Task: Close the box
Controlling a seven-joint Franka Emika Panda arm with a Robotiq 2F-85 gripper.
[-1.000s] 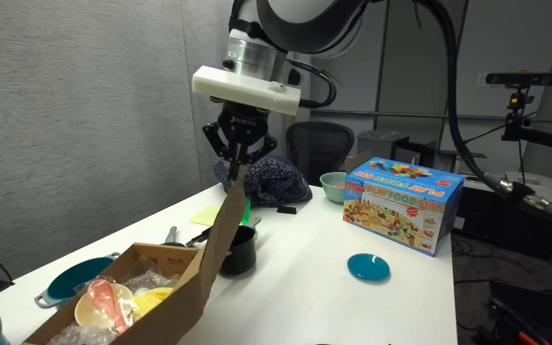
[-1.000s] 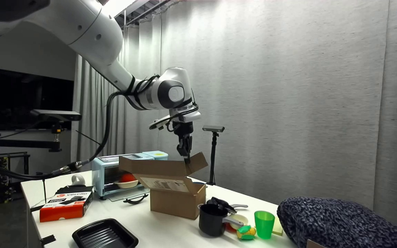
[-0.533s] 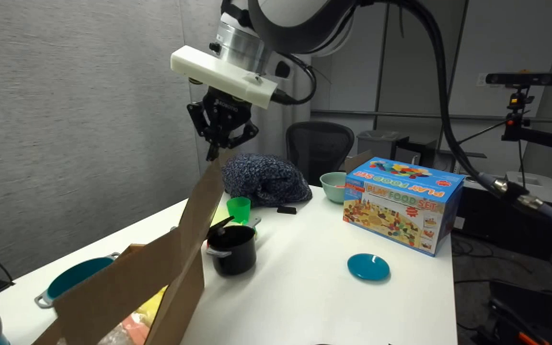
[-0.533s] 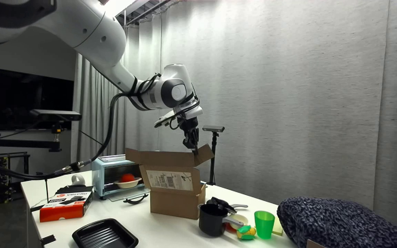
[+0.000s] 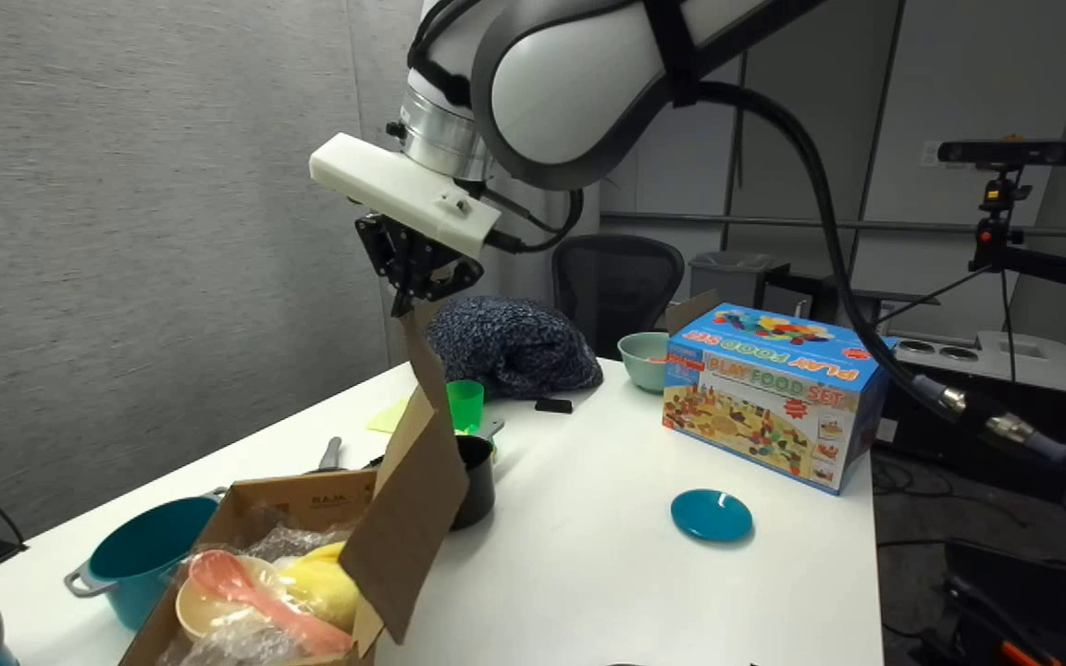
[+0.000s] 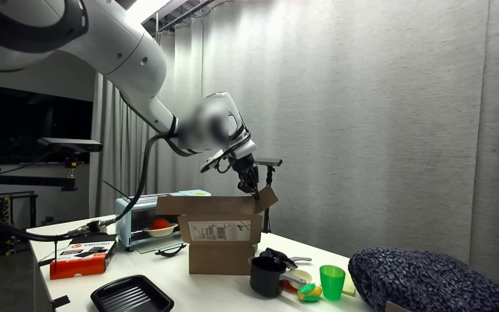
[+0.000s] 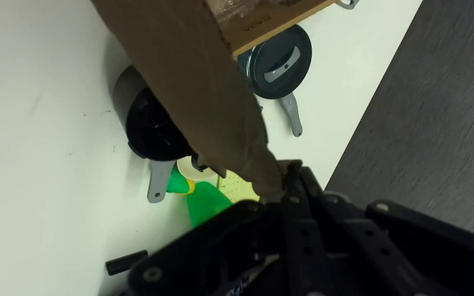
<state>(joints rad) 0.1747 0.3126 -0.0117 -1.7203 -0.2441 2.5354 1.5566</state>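
On the white table (image 5: 588,518), we list one open cardboard box (image 6: 221,249); above, one gripper (image 5: 401,305), pinching the raised flap (image 7: 204,90).

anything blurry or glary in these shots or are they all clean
In an exterior view, a straight-edged blurred patch covers part of the arm, and the ceiling light is blown out; in an exterior view, the teal plate carries a small glint; in the wrist view, the gripper looks dark and slightly soft.

White table (image 5: 607,573): brown box (image 6: 220,261), black pot (image 6: 264,279), teal plate (image 5: 712,515), speckled bundle (image 5: 514,347), perhaps cloth.
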